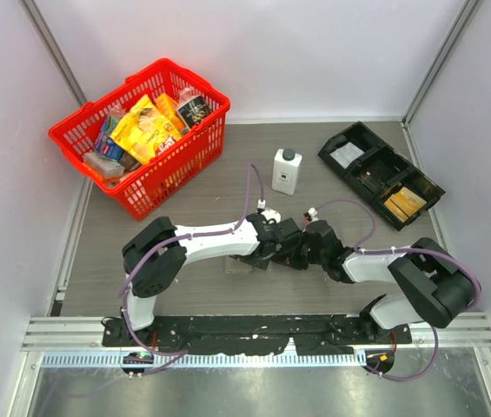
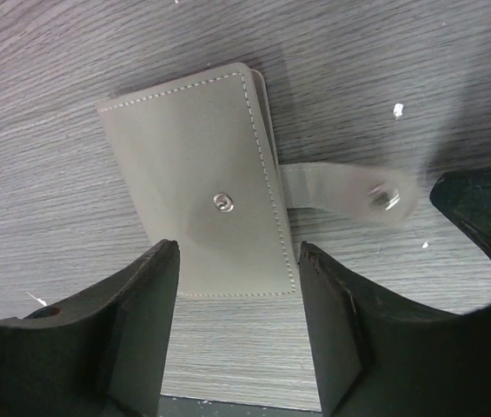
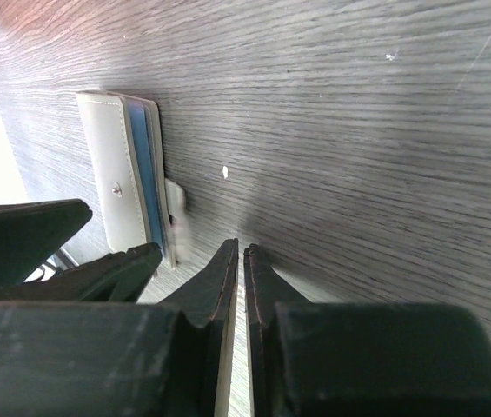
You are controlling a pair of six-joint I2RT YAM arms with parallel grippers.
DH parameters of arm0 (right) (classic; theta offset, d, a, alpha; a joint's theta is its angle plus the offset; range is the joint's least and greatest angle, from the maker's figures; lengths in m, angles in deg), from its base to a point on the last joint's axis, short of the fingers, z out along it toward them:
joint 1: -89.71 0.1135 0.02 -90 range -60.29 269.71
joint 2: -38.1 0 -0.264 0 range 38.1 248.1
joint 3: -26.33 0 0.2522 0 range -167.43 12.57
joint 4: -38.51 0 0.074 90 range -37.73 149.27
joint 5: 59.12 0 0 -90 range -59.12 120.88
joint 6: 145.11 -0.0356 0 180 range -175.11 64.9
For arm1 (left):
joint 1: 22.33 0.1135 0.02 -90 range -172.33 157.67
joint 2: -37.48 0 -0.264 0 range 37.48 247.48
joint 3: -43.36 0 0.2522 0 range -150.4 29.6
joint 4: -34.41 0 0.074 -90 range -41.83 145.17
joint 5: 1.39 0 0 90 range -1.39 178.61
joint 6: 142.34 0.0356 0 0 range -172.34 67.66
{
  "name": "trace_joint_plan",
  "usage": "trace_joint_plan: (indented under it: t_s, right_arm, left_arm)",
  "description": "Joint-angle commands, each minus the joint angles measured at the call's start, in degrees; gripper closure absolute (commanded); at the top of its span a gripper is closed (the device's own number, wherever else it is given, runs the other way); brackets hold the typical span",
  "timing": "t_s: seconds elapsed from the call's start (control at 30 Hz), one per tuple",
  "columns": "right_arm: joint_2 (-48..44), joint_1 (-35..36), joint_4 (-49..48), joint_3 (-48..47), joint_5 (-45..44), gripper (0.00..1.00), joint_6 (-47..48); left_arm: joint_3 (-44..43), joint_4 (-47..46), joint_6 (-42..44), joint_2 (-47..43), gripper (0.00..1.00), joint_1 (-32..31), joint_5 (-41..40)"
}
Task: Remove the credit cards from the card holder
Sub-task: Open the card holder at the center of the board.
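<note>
The taupe card holder [image 2: 197,174] lies flat on the wood-grain table, its snap strap [image 2: 349,189] undone and sticking out to the side, blurred. In the right wrist view the holder [image 3: 119,187] shows a light blue card edge [image 3: 148,174] inside it; no card is outside. My left gripper [image 2: 238,252] is open, its fingers straddling the holder's near end just above it. My right gripper [image 3: 242,254] is shut with nothing seen in it, a little beside the strap. In the top view both grippers [image 1: 290,252] [image 1: 308,248] meet at mid-table, and the holder [image 1: 238,266] peeks out under the left arm.
A red basket [image 1: 141,139] full of packets stands at the back left. A white bottle [image 1: 287,171] stands behind the grippers. A long black compartment tray [image 1: 380,174] holding an orange packet [image 1: 404,204] lies at the back right. The table's near edge runs close below the holder.
</note>
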Motion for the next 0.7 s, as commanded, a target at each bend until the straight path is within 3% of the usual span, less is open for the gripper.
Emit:
trace_joint_plan:
  t_s: [0.0,0.33,0.4,0.57,0.67]
  right_arm:
    - [0.7,-0.2,-0.2,-0.7,0.0,0.87,0.4]
    - [0.5,-0.2,-0.3,-1.0,0.5,0.87,0.7]
    - [0.0,-0.2,-0.5,-1.6,1.2,0.81,0.7]
    - [-1.3,-0.2,-1.0,-5.3,3.9,0.53,-0.1]
    - [-1.7,0.1,-1.0,-7.4,4.5,0.41,-1.5]
  left_arm:
    - [-1.8,1.5,-1.0,0.0,0.47,-0.2,-2.8]
    - [-0.6,1.2,-1.9,-1.6,0.91,-0.2,-3.6]
    - [-0.7,1.4,-2.1,-1.7,0.90,-0.2,-3.7]
    - [1.4,0.0,-3.2,-5.6,0.86,-0.2,-4.2]
    - [3.3,-0.8,-4.5,-9.4,0.82,-0.2,-4.7]
